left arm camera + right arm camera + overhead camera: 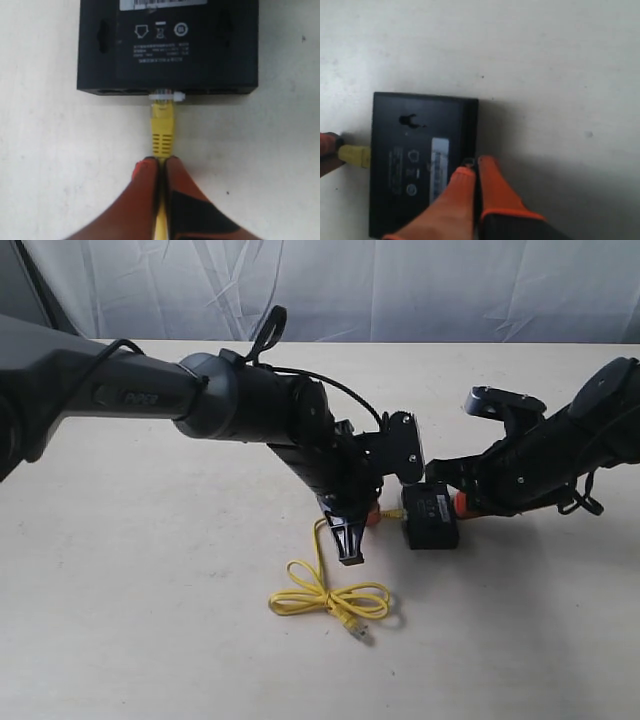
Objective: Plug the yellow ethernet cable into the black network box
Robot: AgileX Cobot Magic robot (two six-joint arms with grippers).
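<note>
The black network box (430, 519) lies flat on the table, label side up. In the left wrist view its port side faces my left gripper (161, 162), which is shut on the yellow ethernet cable (163, 132) just behind the boot. The clear plug (166, 95) sits at a port in the box (167, 50), its rear still showing. The rest of the cable (330, 598) lies in loops on the table, its free plug (351, 624) at the front. My right gripper (472, 167) is shut, its orange tips against the far edge of the box (420, 160), opposite the plug.
The beige table (150, 590) stretches to all sides of the box. A white curtain (350, 285) hangs behind its far edge. The left arm (240, 405) reaches in across the middle, above the cable loops.
</note>
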